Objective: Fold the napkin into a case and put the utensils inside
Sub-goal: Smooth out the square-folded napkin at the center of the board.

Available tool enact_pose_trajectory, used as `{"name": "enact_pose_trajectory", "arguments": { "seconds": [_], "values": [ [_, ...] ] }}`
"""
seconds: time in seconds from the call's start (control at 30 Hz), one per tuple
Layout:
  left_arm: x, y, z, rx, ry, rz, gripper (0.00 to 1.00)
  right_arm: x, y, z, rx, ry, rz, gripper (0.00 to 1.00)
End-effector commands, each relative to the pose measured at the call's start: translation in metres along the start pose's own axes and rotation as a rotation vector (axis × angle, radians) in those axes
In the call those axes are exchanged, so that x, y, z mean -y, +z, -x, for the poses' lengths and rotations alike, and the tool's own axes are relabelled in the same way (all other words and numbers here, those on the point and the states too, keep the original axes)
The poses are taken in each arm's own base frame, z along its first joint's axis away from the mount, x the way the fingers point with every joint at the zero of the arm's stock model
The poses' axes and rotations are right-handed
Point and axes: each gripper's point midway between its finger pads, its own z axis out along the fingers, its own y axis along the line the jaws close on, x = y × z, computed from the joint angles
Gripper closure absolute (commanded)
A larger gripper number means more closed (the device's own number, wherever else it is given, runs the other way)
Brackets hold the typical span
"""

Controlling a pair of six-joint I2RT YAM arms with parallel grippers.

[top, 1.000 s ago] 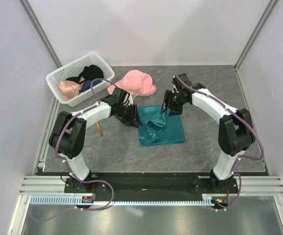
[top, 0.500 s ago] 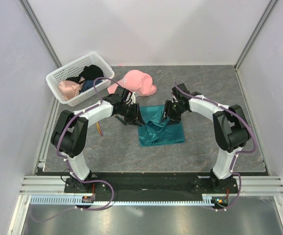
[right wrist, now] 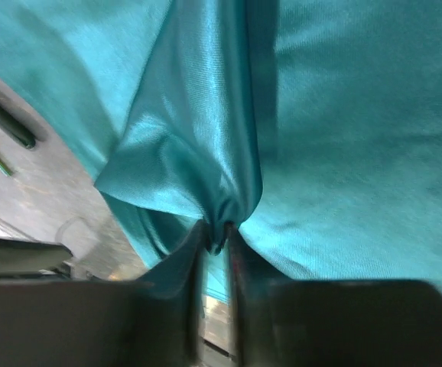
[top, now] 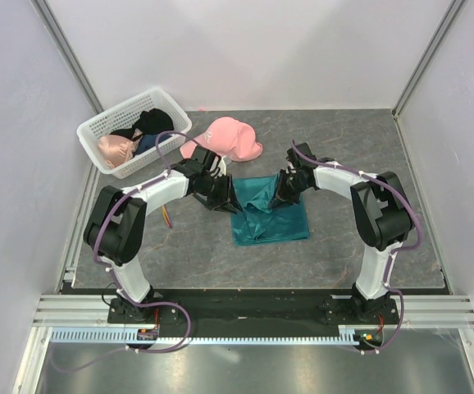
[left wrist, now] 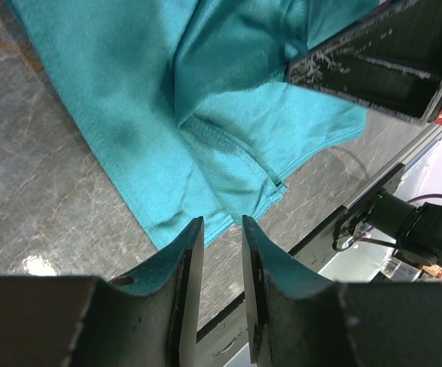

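Teal-green satin cloth napkin [top: 271, 217] lies partly bunched mid-table on the grey stone-patterned table [top: 344, 148], between both arms. Right gripper [right wrist: 215, 229] is clamped on a raised fold. Left gripper [left wrist: 221, 225] stands narrowly parted at the cloth's corner, holding nothing. Risk: the slick fabric slips from the thin pinch and the fold collapses. No legible markings.

No writing, label, brand, number or sign can be read in any view: the napkin [top: 278, 222] is plain teal cloth, and the pink cap [top: 227, 138] and the white basket [top: 118, 110] show no legible mark
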Motion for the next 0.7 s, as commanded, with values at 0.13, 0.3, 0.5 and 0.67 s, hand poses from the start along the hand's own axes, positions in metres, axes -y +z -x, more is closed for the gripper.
{"name": "enact_pose_trajectory", "arguments": {
  "seconds": [0.13,0.3,0.5,0.67],
  "values": [
    [0.003,-0.028,0.007,0.114,0.008,0.067,0.67,-0.065,-0.009,0.029,0.077,-0.032,0.149,0.92],
    [-0.002,-0.037,0.013,0.169,0.009,0.114,0.67,-0.118,0.010,0.049,0.079,-0.037,0.244,0.93],
    [-0.002,-0.035,0.015,0.152,0.010,0.106,0.67,-0.154,-0.006,0.078,0.135,-0.052,0.328,0.54],
    [0.016,-0.024,0.016,0.096,0.040,0.014,0.66,-0.108,-0.044,0.063,0.143,-0.061,0.257,0.47]
  ]
}}
